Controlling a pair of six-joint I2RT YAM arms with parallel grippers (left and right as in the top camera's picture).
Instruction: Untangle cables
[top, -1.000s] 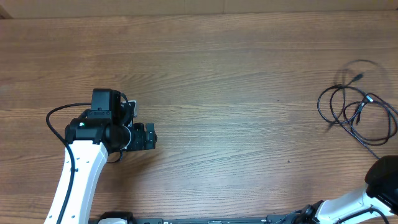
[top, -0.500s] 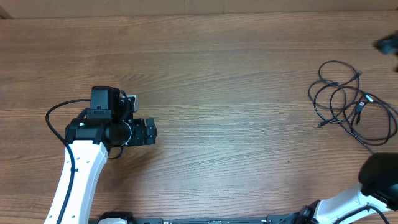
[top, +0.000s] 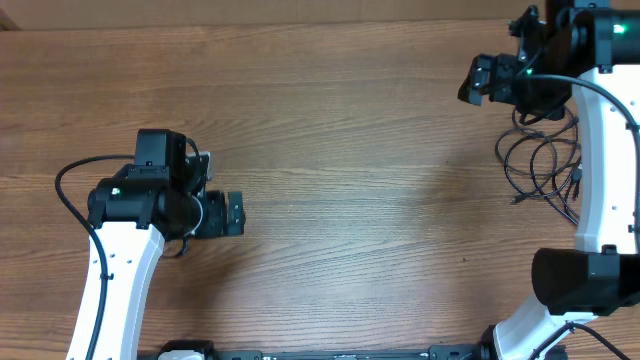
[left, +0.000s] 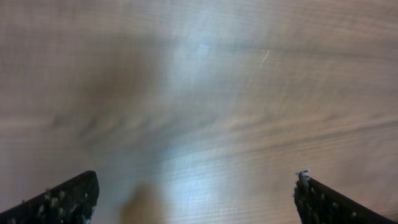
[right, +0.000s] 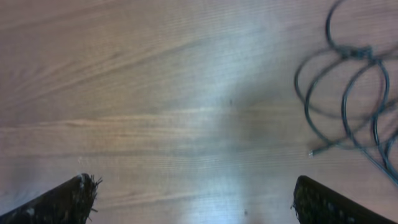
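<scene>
We see the cables (top: 545, 165) lying in loose, overlapping loops near the right edge of the bench (top: 350, 120), partly under the right arm. The right claw (top: 476, 82) hovers just beside them, spread wide and empty. Well apart, the left claw (top: 234, 213) also seems wide and empty, though its wrist view is blurred.

Two black two-finger grippers, the left gripper (top: 238, 213) and the right gripper (top: 470, 82); one brown wooden desk (top: 350, 150); one tangle of thin black cables (top: 540, 165), its cord count unclear.
</scene>
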